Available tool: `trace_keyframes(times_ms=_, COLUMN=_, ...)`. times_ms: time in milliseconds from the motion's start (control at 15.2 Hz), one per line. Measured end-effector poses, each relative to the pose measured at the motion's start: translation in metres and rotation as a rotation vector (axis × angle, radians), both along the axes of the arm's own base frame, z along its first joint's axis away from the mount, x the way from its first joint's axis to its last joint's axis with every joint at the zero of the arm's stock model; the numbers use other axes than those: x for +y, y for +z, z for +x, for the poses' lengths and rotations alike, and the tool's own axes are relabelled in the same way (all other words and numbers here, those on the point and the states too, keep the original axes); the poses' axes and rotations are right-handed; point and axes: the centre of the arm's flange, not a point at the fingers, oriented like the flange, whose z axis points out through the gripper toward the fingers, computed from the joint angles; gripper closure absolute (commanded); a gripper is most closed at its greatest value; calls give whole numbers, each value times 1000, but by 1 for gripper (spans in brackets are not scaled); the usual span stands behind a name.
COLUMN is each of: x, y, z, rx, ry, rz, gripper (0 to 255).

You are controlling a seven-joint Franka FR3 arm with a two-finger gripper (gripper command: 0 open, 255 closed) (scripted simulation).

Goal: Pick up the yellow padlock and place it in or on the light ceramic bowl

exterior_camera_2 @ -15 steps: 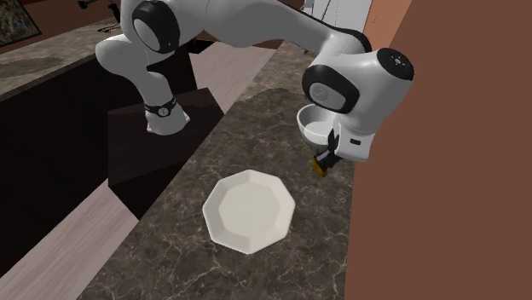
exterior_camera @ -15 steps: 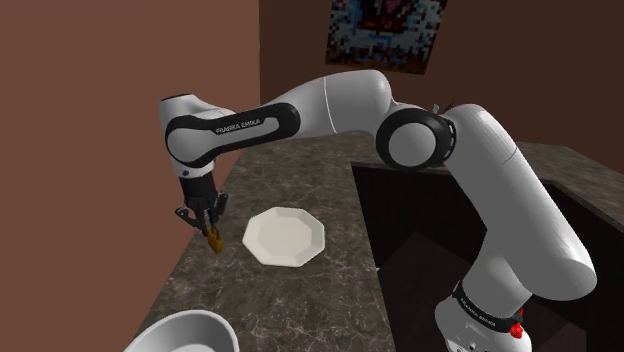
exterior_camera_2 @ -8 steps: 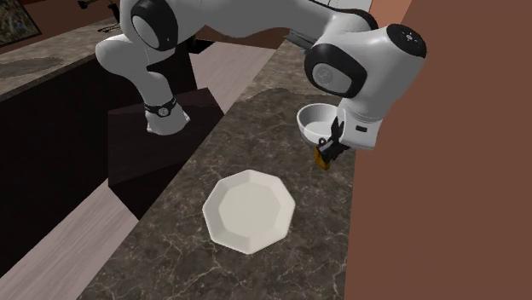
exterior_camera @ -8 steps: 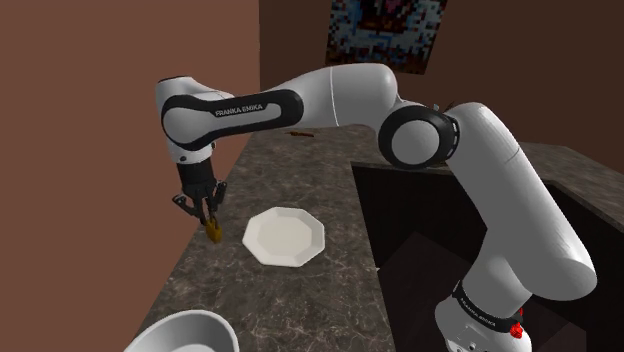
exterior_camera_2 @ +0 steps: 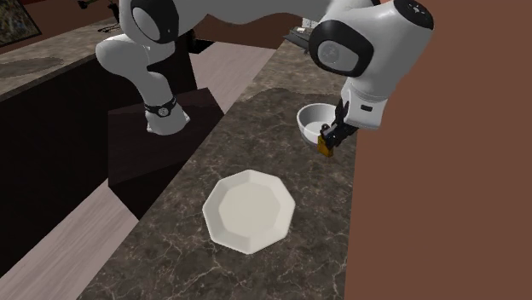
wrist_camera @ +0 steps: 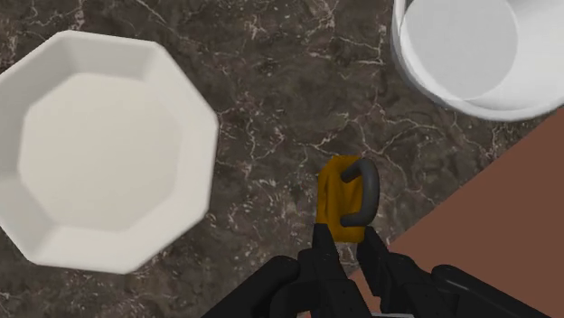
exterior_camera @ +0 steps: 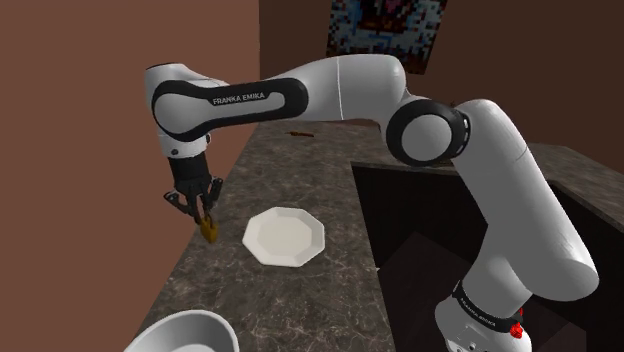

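Since the earlier frames the arm has raised its wrist and swung it closer to the brown wall [exterior_camera: 80, 150], and the padlock [exterior_camera: 209, 228] has gone with it. In the second exterior view it now hangs right at the near rim of the bowl [exterior_camera_2: 311, 119], where before it was lower and further from the bowl.

The pincer [exterior_camera: 204, 214] is closed on the padlock and points down at the worktop [exterior_camera: 300, 170]. In the wrist view the two black fingers clasp the lower end of the padlock's orange-yellow body, and its dark grey shackle lies on the side away from the plate [wrist_camera: 99, 149]. The padlock hangs above the dark marbled worktop. It is between the white eight-sided plate and the white bowl, near the wall's foot. The plate lies flat on the worktop, well apart from the bowl.

On the black band of the forearm, white letters read "FRANKA EMIKA" [exterior_camera: 243, 97]. The lowest link, near the stand, has a smaller line of writing that I cannot read. A pixelated picture [exterior_camera: 385, 28] hangs on the far wall.
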Motion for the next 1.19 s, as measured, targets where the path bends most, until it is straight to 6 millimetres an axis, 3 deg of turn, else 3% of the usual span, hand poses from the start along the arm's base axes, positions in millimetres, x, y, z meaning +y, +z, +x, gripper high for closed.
trace_keyframes(times_ms=1188, x=159, y=1, z=-180, rx=0, ry=1, rz=0, gripper=255)
